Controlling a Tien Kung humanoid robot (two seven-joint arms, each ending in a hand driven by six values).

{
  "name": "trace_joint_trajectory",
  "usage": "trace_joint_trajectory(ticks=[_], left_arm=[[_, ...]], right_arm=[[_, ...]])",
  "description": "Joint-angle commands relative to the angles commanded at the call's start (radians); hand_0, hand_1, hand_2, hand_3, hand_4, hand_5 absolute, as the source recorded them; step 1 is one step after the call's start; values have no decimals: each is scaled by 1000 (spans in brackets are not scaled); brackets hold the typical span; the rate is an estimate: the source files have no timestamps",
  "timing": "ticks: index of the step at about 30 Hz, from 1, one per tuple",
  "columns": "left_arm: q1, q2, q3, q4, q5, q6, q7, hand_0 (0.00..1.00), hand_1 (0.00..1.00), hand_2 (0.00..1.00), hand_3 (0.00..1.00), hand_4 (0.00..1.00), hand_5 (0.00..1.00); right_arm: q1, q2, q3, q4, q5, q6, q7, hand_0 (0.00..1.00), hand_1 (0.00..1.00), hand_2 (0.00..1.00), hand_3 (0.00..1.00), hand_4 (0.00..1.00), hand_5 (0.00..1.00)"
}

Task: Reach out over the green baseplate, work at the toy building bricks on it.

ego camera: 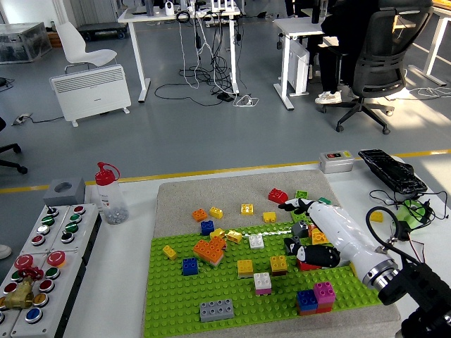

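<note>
The green baseplate (232,296) lies on a grey mat (183,197) and carries several bricks: an orange stack (208,250), a blue one (189,266), a grey one (216,309), a magenta and blue pair (316,296). A red brick (277,196) lies on the mat behind the plate. My right hand (292,229) hangs over the plate's right middle, its fingers (287,205) spread and holding nothing. It hides the dark grey and yellow bricks beneath; a red brick (307,265) peeks out under the thumb. The left arm is out of view.
A panel of coloured buttons (39,260) fills the left edge, with a red-capped bottle (109,193) beside it. A small grey switch box (336,162), a black keyboard (391,171), cables and a loose yellow brick (376,216) lie at the right.
</note>
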Motion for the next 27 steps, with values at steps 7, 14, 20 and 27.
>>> trace_joint_trajectory(ticks=[7,14,20,27], left_arm=[[-1,0,0,0,0,0,0,684,697,685,618,356,998],[8,-1,1,0,-5,1,0,686,697,685,619,356,998],[9,-1,-1,0,-5,2,1,684,697,685,619,357,998],[9,-1,-1,0,-4,1,2,685,697,685,619,357,998]], right_arm=[[84,21,-97,-31,-66,89,-78,722,740,724,734,695,138],[155,38,-196,-53,-88,184,-155,698,727,723,731,698,153],[194,65,-251,-86,-92,216,-176,667,712,715,727,701,161],[227,101,-288,-138,-116,226,-194,629,694,707,723,703,165]])
